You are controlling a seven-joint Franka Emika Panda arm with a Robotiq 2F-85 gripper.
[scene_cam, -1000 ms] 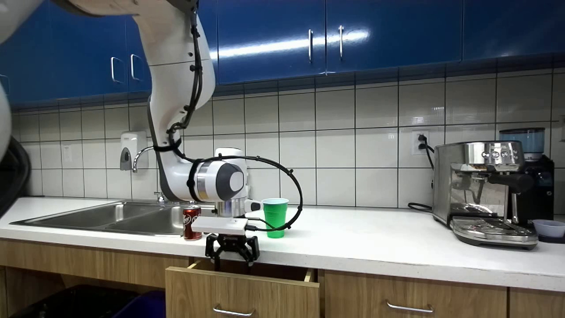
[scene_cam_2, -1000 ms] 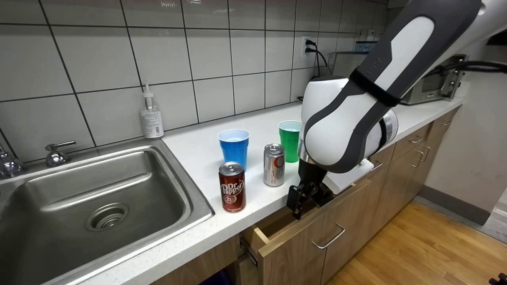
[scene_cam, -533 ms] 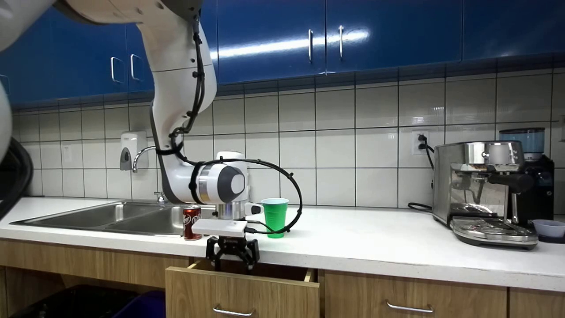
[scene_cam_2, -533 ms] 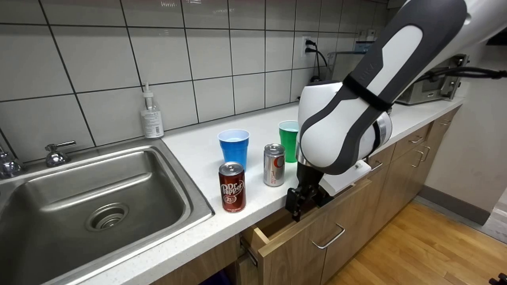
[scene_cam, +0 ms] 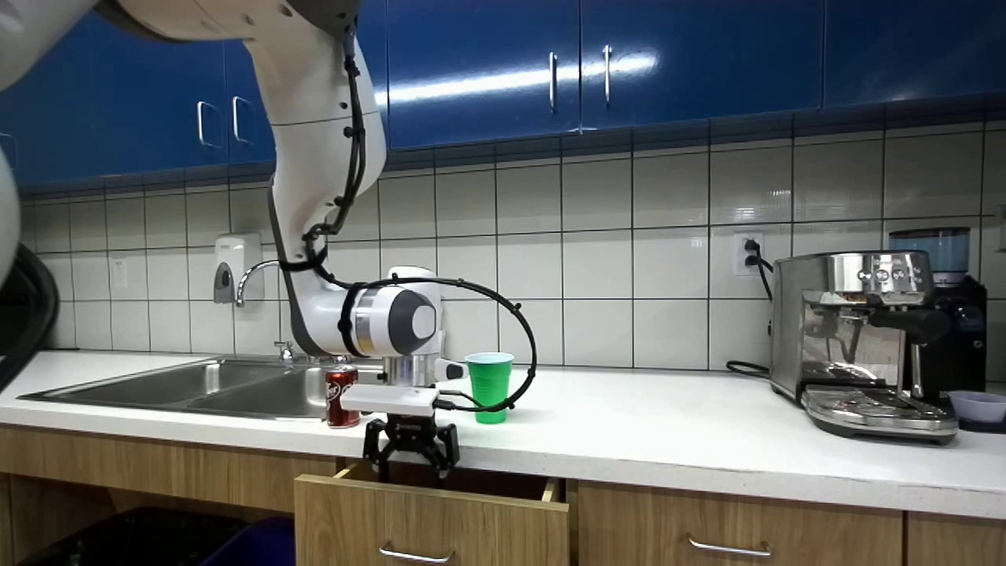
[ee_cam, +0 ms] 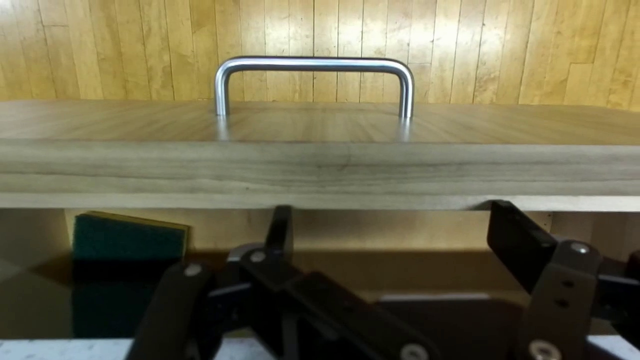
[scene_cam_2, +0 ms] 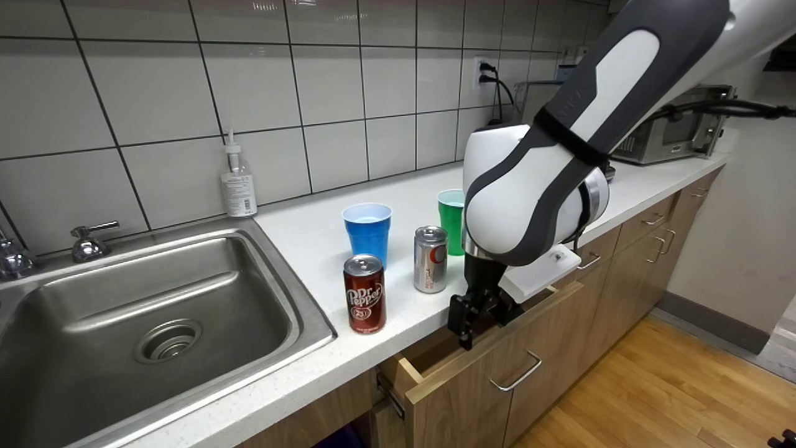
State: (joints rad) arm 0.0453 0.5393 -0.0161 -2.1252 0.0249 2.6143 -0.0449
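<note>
My gripper (scene_cam: 412, 475) is open and empty, pointing down into the opened wooden drawer (scene_cam: 431, 519). In the wrist view the gripper (ee_cam: 392, 206) has its fingers wide apart, with both tips at the inner edge of the drawer front (ee_cam: 320, 170); I cannot tell if they touch it. The drawer's metal handle (ee_cam: 315, 63) is on the outer face. A green and yellow sponge (ee_cam: 127, 237) lies in the drawer beside one finger. On the counter behind the gripper stand a red Dr Pepper can (scene_cam_2: 365, 295), a silver can (scene_cam_2: 430, 258), a blue cup (scene_cam_2: 367, 230) and a green cup (scene_cam_2: 452, 221).
A steel sink (scene_cam_2: 168, 274) is set in the counter beside the cans. A pump bottle (scene_cam_2: 238, 183) stands at the wall. An espresso machine (scene_cam: 857, 338) stands farther along the counter. Blue cabinets (scene_cam: 487, 71) hang above. The counter edge (scene_cam: 668, 468) overhangs the drawer.
The arm and gripper have shifted slightly, a little to the left in an exterior view. The gripper stays open in the drawer. The drawer, cans and cups have not moved.
</note>
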